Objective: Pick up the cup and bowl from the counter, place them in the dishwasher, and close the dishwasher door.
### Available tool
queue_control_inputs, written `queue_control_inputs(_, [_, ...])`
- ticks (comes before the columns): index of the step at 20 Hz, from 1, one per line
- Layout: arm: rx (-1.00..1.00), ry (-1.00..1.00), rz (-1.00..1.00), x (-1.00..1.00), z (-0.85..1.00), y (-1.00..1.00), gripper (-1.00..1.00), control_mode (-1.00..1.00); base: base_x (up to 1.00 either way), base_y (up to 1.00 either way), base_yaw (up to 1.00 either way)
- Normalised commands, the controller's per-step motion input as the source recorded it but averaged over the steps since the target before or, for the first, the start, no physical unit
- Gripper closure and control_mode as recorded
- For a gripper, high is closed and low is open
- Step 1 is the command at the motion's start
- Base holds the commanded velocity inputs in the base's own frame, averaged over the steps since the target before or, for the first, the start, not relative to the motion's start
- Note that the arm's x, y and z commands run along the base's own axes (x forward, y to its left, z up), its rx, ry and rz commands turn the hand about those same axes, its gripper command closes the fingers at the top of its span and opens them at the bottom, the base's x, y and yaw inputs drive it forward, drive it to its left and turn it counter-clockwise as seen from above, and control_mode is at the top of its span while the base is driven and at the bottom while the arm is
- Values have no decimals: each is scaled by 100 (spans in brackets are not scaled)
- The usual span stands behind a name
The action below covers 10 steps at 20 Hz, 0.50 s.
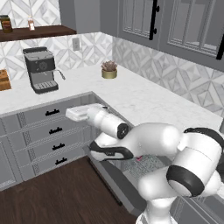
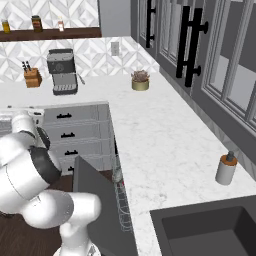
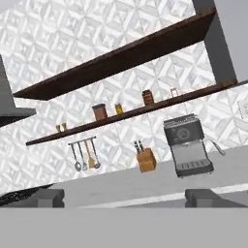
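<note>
My gripper [image 3: 127, 198] is open, its two dark fingertips [image 3: 46, 197] far apart with nothing between them. It points at the far wall, away from the dishwasher. In the left base view the white hand [image 1: 78, 113] hangs in front of the drawers, beside the counter [image 1: 144, 98] corner. Below my arm the dishwasher [image 1: 148, 165] shows its wire rack, with a small red spot [image 1: 139, 159] in it that may be the cup. The dishwasher door [image 2: 100, 210] stands tilted part way up, dark inner face showing. The bowl is hidden.
A coffee machine [image 1: 41, 70] and a yellow plant pot [image 1: 109, 70] stand at the back of the counter. A knife block [image 2: 32, 76] is further left. A soap dispenser [image 2: 226, 169] stands by the dark sink [image 2: 210, 230]. Grey drawers [image 1: 48, 135] flank the dishwasher.
</note>
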Motion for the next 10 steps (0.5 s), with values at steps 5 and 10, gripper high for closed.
queue_control_inputs(5, [-63,-100,3,0,-18,23,-100,-100,0,0,0])
queue_control_inputs(10, [8,-48,12,-7,98,95,-100,-100,0,0,0])
